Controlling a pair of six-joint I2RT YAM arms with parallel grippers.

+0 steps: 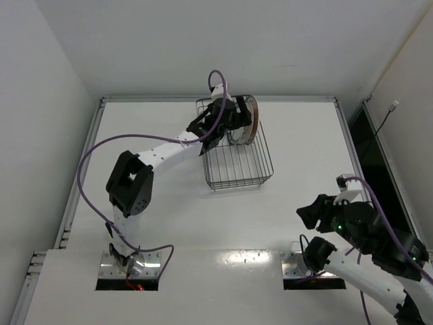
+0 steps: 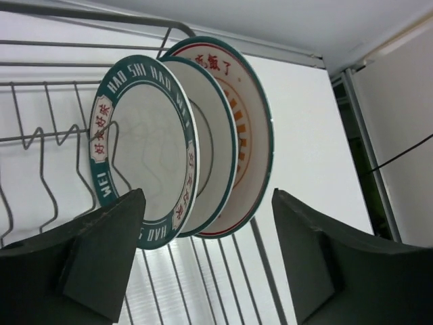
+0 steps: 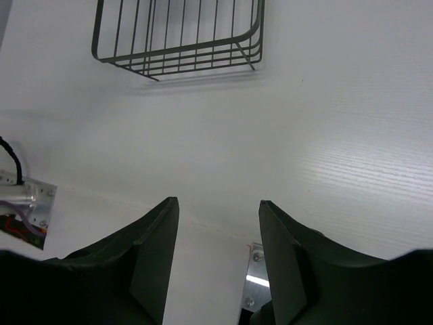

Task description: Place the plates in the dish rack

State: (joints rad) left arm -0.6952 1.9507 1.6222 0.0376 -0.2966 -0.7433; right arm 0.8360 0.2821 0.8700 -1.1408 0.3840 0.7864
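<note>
Dish rack [image 1: 233, 159]: black wire basket, upper centre of the top view, on the white table [image 1: 304, 135]. All three plates stand on edge at its far end, packed close, faces roughly parallel. The rest of the rack, toward the bottom of the frame, holds only bare wire.

Left wrist view, plates fill the centre:
- Front plate [image 2: 145, 152]: broad dark green rim band with white lettering and red characters, plain white centre. A wire tine [image 2: 113, 139] crosses its face on the left.
- Middle plate [image 2: 215, 156]: mostly hidden behind the front one, thin green edge showing.
- Back plate [image 2: 249, 122]: orange dashes in a ring, red characters near the top, green edge.
- Cannot tell whether the plates touch each other.

Left gripper [image 2: 208, 203]: fingers spread wide at lower left and lower right of its own view, nothing held between them. The plates lie beyond the fingertips. In the top view it sits over the rack's far end, just beside the plates.

Right gripper [image 3: 218, 203]: fingers parted, nothing between them, only bare table below. The rack's near end shows at the top of its view, well apart. Right arm [image 1: 358, 230] is folded at lower right of the top view.
</note>
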